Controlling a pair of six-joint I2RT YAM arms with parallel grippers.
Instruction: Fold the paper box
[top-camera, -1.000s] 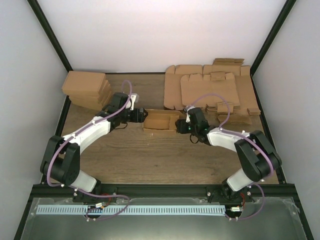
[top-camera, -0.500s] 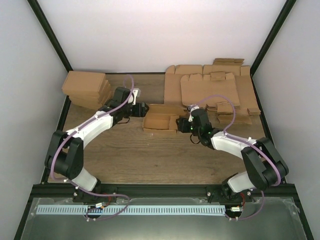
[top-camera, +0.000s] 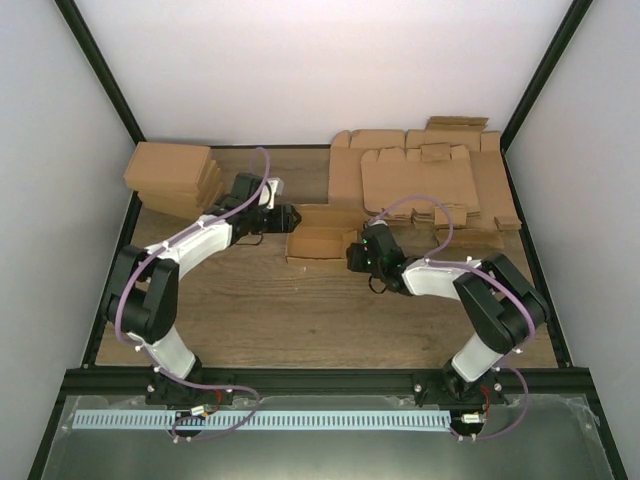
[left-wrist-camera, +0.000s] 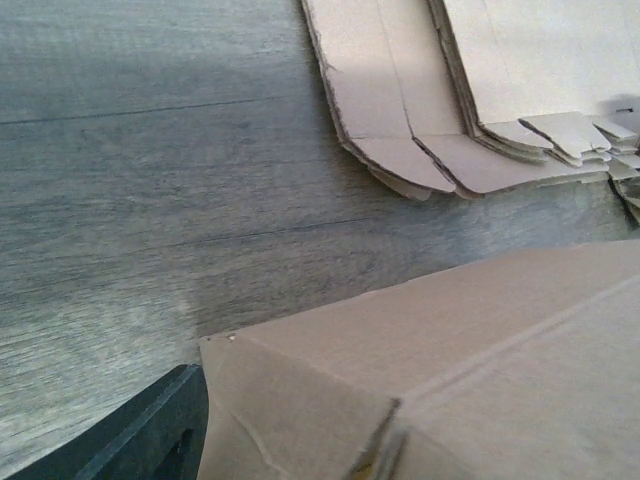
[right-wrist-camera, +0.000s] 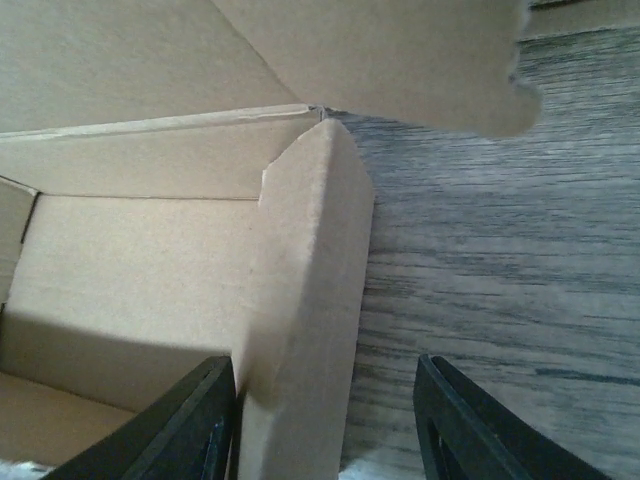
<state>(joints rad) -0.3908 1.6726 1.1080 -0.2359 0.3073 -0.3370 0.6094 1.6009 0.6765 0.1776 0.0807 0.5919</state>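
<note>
Comparing with a second ago: finding the black right gripper (top-camera: 356, 254) pulled leftward and slightly nearer, now sitting at the right end of the light-brown, half-formed paper box (top-camera: 318, 243), and finding the black left gripper (top-camera: 287, 218) shifted a little farther, up to the far-left corner of it. Seeing the box itself resting in the middle of the grey-brown wooden table (top-camera: 260, 300), open upward, with its long lid flap (top-camera: 325, 213) spread on the far side.

Observing in the right wrist view two dark fingers (right-wrist-camera: 190, 425) spread wide, released, straddling the upright right end wall (right-wrist-camera: 305, 300) without clamping it. Seeing only one dark finger (left-wrist-camera: 140, 440) in the left wrist view, just beside the box corner, so not being able to tell the state of the left claw.

Judging the risks from here:
- Possibly pushing the whole light box leftward along the smooth wood instead of bending the wall, through pressing without a firm counter-hold at the left.
- Possibly closing on the wall away from the crease line and so crushing or tearing it.
- Possibly letting the wall spring back outward after release, through the stiffness of the cardboard.
- Possibly catching the untidy pile of flat brown cardboard sheets (top-camera: 420, 180) at the far right, or the stack of finished brown boxes (top-camera: 172, 178) at the far left, with an elbow or a cable.
</note>
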